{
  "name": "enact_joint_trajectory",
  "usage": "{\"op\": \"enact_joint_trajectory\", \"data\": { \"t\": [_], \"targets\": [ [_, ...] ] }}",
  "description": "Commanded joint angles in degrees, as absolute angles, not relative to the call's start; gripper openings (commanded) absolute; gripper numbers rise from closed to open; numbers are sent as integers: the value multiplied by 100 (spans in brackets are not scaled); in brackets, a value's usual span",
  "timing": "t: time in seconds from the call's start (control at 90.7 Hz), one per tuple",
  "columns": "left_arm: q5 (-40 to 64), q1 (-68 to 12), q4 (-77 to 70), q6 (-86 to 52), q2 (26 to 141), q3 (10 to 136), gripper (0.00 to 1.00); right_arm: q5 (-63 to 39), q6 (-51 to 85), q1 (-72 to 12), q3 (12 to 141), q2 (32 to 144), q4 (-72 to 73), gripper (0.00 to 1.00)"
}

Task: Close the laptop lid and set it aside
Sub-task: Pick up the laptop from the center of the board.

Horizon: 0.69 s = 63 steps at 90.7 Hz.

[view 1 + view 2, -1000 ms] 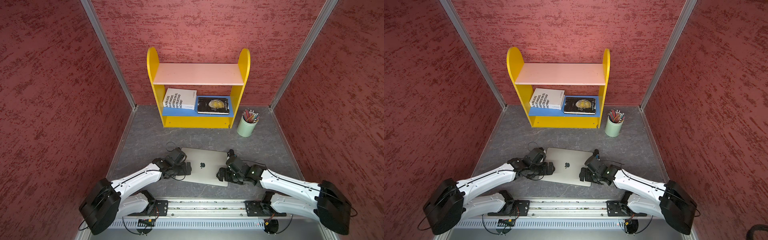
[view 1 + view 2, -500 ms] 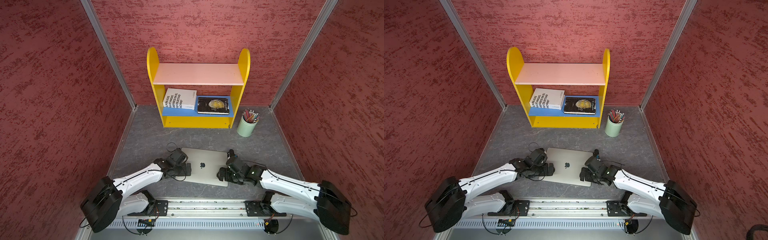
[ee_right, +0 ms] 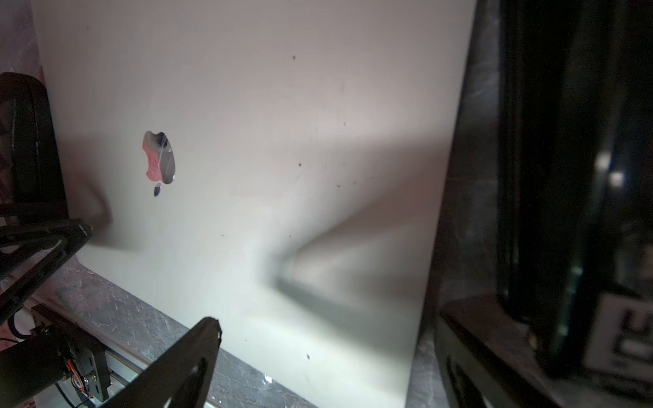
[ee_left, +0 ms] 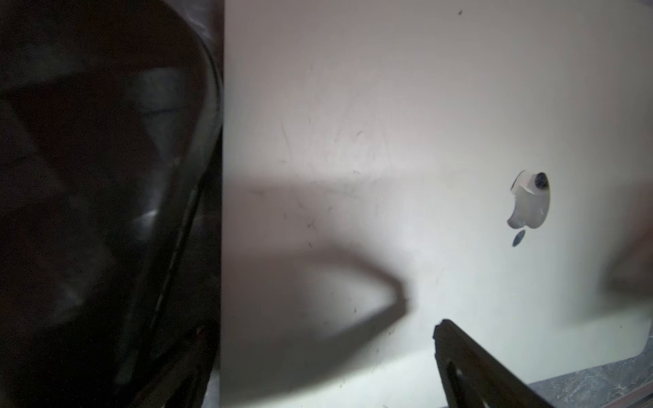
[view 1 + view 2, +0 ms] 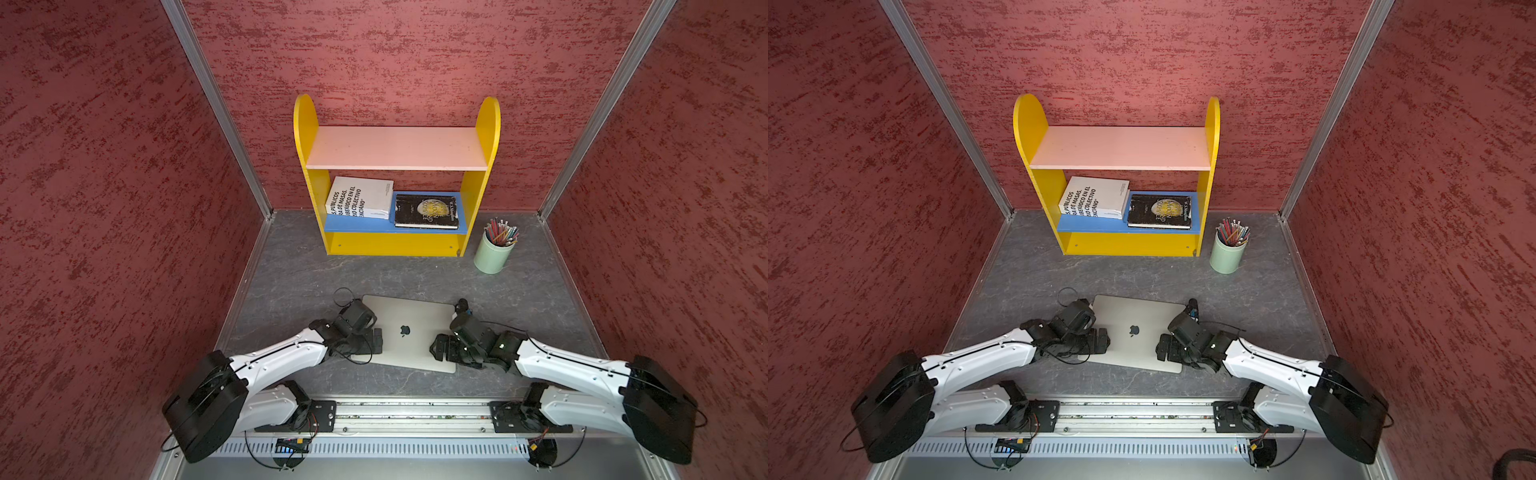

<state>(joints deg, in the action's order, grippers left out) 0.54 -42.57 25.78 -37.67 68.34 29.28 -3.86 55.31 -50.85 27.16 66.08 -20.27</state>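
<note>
The silver laptop point(image 5: 409, 332) point(image 5: 1133, 336) lies flat on the grey tabletop, and the laptop lid point(image 4: 388, 159) point(image 3: 282, 123) is down with its apple logo facing up. My left gripper point(image 5: 376, 340) point(image 5: 1100, 338) point(image 4: 318, 335) is open at the laptop's left edge, with one finger point(image 4: 459, 353) over the lid. My right gripper point(image 5: 436, 351) point(image 5: 1163, 349) point(image 3: 328, 325) is open at the right edge, and one of its fingers point(image 3: 198, 353) also reaches over the lid. Neither gripper holds anything.
A yellow shelf point(image 5: 397, 245) at the back wall holds a white book point(image 5: 359, 201) and a black book point(image 5: 426, 212). A green cup of pencils point(image 5: 494, 253) stands to its right. Red walls close in on three sides, and the arms' metal rail point(image 5: 395, 419) runs along the front.
The left arm's elbow has drifted slightly to the right. Both grippers stay open at the laptop's sides, and the laptop has not moved.
</note>
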Motion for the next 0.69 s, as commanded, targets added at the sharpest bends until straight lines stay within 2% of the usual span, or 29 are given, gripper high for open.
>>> {"op": "enact_joint_trajectory", "data": {
  "t": [0.0, 0.32, 0.683],
  "targets": [
    [148, -4282, 2477, -3840, 6870, 2672, 100, -519, 5616, -5021, 2580, 6695, -1783, 98],
    [483, -4216, 2173, -3863, 6680, 2428, 100, -1015, 5703, -4774, 2392, 6847, -1241, 98],
    [1462, -3858, 1455, -3931, 5950, 2003, 99, -1757, 5520, -4471, 2358, 6592, -686, 98]
  ]
}}
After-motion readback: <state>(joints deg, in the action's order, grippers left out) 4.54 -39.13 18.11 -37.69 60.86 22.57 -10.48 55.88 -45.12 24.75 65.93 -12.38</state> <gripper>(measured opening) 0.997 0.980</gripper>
